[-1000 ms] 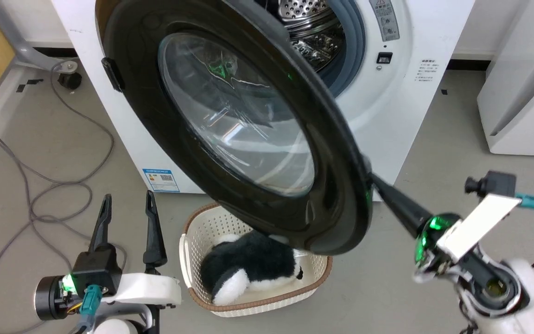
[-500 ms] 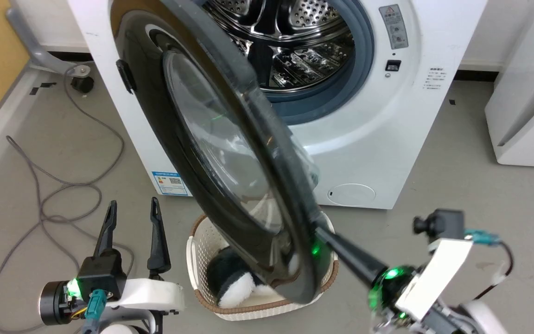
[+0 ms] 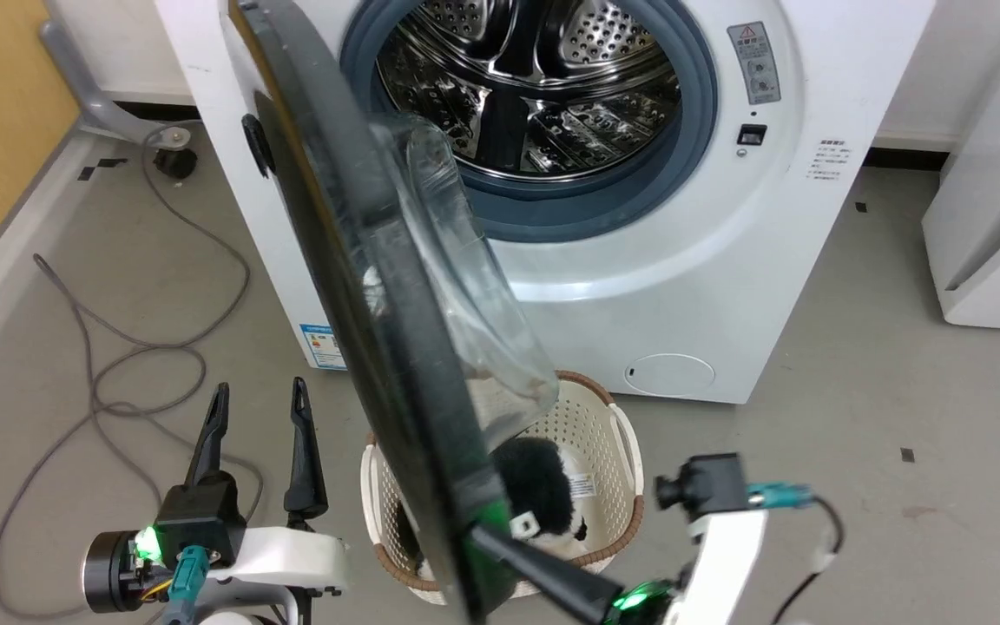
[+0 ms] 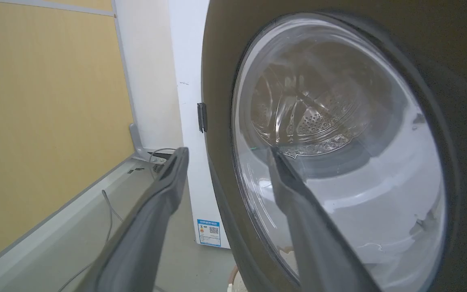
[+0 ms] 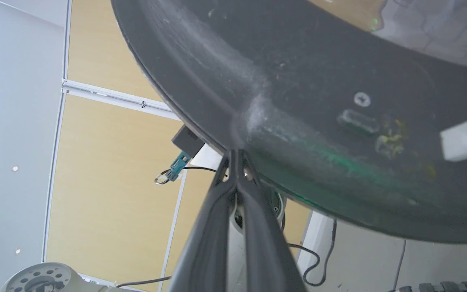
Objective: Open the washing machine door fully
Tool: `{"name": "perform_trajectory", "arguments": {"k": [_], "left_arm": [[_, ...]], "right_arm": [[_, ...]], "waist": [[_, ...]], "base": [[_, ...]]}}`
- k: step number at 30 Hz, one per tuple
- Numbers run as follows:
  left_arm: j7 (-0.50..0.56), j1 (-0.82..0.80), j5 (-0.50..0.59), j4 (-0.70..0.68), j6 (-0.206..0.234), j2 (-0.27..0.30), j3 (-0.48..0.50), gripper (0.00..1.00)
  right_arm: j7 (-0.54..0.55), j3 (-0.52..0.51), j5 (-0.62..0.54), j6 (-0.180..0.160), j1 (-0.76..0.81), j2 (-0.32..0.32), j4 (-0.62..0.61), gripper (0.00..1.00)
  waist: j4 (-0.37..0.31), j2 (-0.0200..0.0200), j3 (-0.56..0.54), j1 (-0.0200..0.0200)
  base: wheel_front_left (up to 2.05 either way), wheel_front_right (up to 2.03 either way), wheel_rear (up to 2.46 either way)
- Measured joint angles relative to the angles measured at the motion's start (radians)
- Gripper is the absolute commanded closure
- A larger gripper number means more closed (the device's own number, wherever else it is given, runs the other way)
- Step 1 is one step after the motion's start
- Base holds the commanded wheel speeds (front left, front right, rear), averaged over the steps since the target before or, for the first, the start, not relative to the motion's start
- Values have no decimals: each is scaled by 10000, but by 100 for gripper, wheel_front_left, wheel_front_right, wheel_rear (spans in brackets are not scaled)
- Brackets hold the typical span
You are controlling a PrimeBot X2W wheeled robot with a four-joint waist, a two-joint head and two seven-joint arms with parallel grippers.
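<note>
Floor (image 3: 856, 451), head view: grey, with a loose cable (image 3: 118, 365) at the left.
Washing machine (image 3: 682, 286): white, its steel drum (image 3: 535, 87) exposed.
Washing machine door (image 3: 352, 286): swung out on its left-side hinge and seen nearly edge-on, glass bowl (image 3: 474, 295) toward the drum.
Basket (image 3: 613, 417): on the floor under the door, with a black-and-white plush toy (image 3: 543, 495) inside.
Left tool (image 3: 259, 388): low left, 2 fingers (image 3: 209, 434) spread wide, holding nothing, apart from the door.
Right tool (image 3: 481, 536): reaches the door's lower rim.
Left wrist view: fingers wide apart in front of the door's glossy outer face.
Right wrist view: 2 fingers narrowed almost together, tips at the rim beside the door's inner face. They seem to touch it, but a pinch is hard to confirm.
</note>
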Motion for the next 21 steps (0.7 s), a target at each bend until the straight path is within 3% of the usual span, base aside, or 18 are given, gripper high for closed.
{"name": "perform_trajectory", "arguments": {"k": [12, 17, 21], "left_arm": [[0, 1, -4, 84, 4, 0, -10, 0], [0, 3, -2, 96, 8, 0, -4, 0], [0, 48, 0, 94, 6, 0, 90, 0]], "right_arm": [[142, 1189, 138, 0, -181, 466, 602, 100], [-100, 993, 165, 10, -212, 476, 472, 100], [-585, 257, 142, 36, -220, 263, -15, 100]], "waist": [[141, 0, -11, 0], [126, 0, 5, 0], [29, 0, -14, 0]], "base": [[0, 0, 0], [0, 0, 0], [0, 0, 0]]}}
